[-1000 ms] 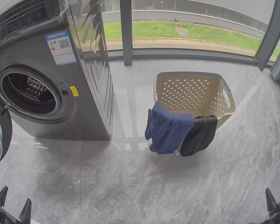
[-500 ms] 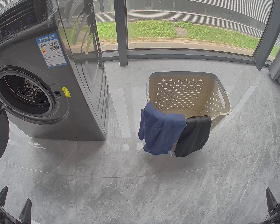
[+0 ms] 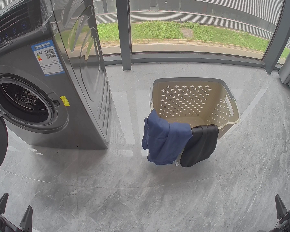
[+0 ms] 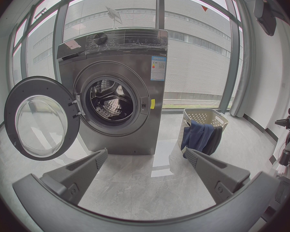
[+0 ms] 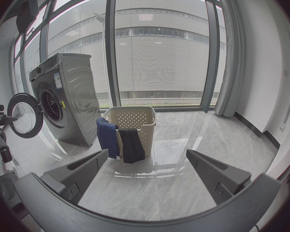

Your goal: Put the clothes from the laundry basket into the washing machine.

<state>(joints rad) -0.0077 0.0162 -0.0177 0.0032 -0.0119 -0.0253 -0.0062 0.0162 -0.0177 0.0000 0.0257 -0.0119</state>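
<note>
Two clothes hang over the near rim of the basket (image 3: 229, 88): a blue garment (image 3: 166, 139) on the side toward the washer (image 3: 83, 81), and a black garment (image 3: 199, 144) just beside it, their edges touching. Both drape down the basket's outer wall toward the floor (image 3: 135, 194), the blue one partly bunched over the corner. The basket is beige with star-shaped holes, stands upright on the grey floor, and shows a bare inside back wall.

The washer stands apart from the basket, to its left in the head view. Its round door (image 4: 42, 118) is swung wide open, baring the drum (image 4: 111, 102).

Both claws are low and near the robot, well apart from the clothes. The left claw (image 4: 145, 151) is released, fingers spread and holding nothing. The right claw (image 5: 146, 152) is likewise released and bare. A window (image 3: 199, 16) runs behind the basket.
</note>
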